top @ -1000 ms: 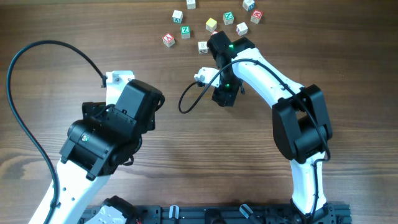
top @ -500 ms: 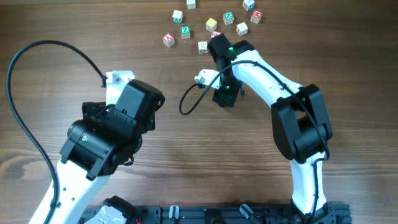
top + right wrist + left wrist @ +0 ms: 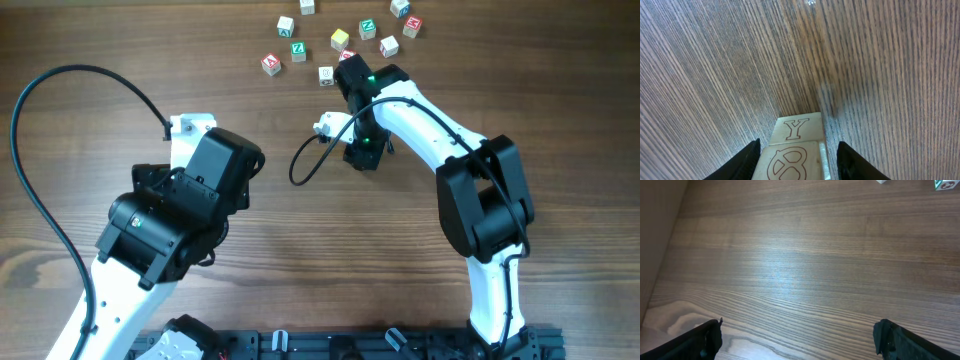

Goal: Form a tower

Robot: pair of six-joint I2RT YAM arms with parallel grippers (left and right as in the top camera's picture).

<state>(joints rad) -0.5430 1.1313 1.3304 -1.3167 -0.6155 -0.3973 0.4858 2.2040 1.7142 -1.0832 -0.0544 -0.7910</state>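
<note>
Currently the tower (image 3: 796,150) sits on the bench (image 3: 330,250) squarely between the two fingers (image 3: 747,162) of the right end effector (image 3: 799,142), which points down at it near the middle of the scene, a little to the right; from overhead the wrist covers the stack completely. Seen from the right wrist, it shows pale wooden faces with brown outlines: a letter Y on the farther face and a rounded, pretzel-like figure on the nearer one, with a thin green edge along its right side. How many cubes it counts cannot be told from this angle. The fingers stand close on either side of it, partly closed, but whether they actually press on the wood cannot be told. The left end effector (image 3: 797,335) is wide open over bare wood at the near left, with nothing between its fingertips. Beyond the right arm, toward the far edge, lie the loose letter cubes (image 3: 298,48), scattered and apart from one another, with green, red, yellow and pale ones among them; a red-edged cube (image 3: 346,56) lies just beside the arm's far joint. A black cable (image 3: 298,165) loops over the bench left of the right wrist
</note>
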